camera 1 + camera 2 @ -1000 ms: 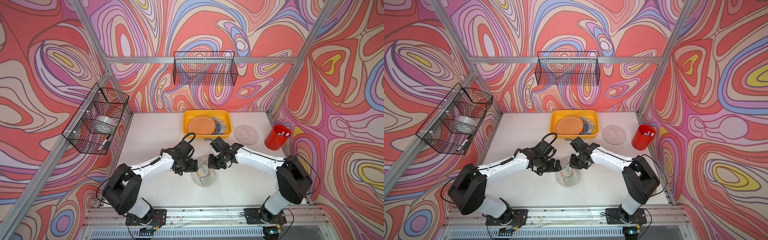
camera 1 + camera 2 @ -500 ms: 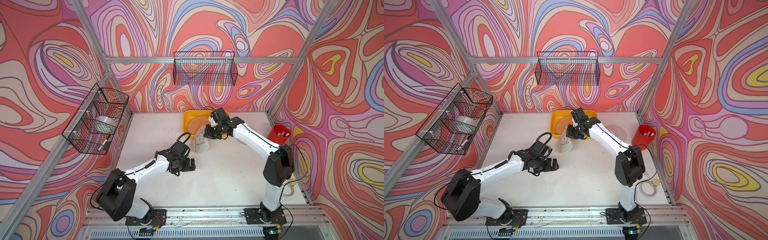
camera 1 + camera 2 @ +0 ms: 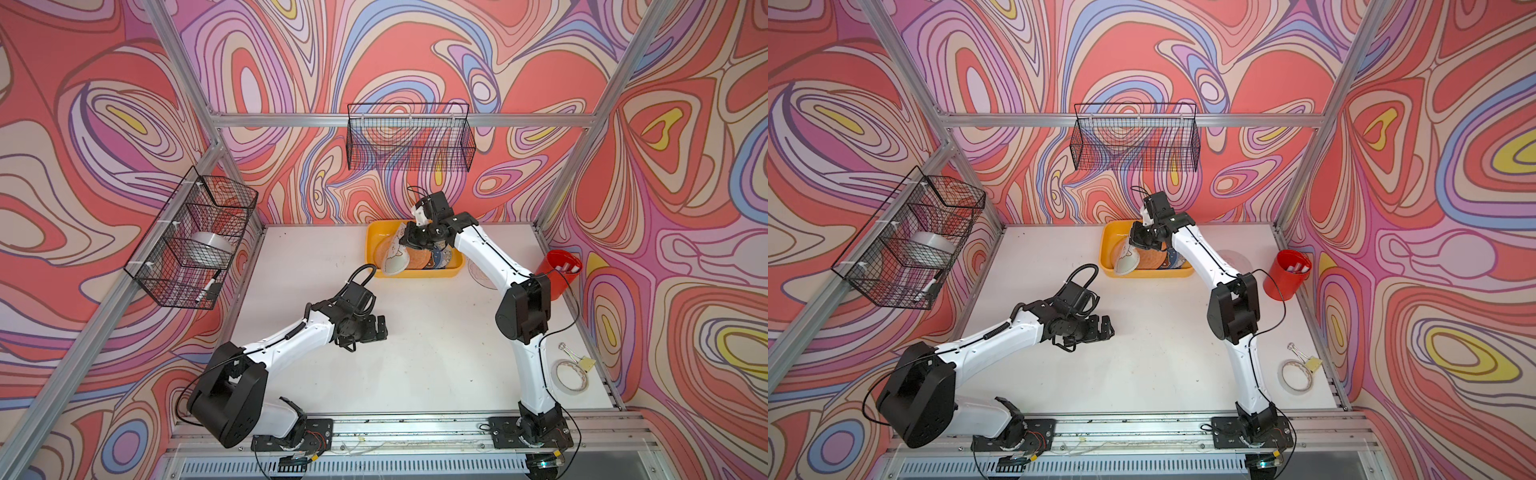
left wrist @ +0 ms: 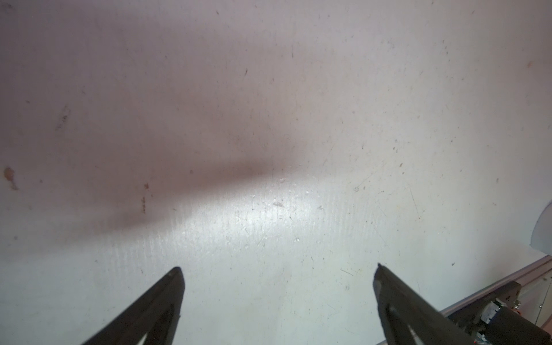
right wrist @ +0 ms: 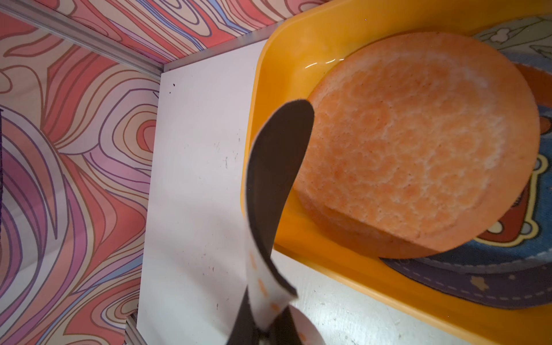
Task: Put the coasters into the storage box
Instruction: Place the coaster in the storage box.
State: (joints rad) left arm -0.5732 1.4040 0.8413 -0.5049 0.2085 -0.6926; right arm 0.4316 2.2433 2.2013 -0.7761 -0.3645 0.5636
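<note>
Right arm stretched over storage box, right fingers pinching pale coaster (drooping); left arm low, left fingers wide, empty.

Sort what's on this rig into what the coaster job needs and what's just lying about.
Job: storage box; pale coaster held at its edge; orange coaster and blue printed coasters inside; loose coaster on the table beside it.
Lying about: red cup; tape ring; binder clip; back wire basket; side wire basket with tape roll.
</note>
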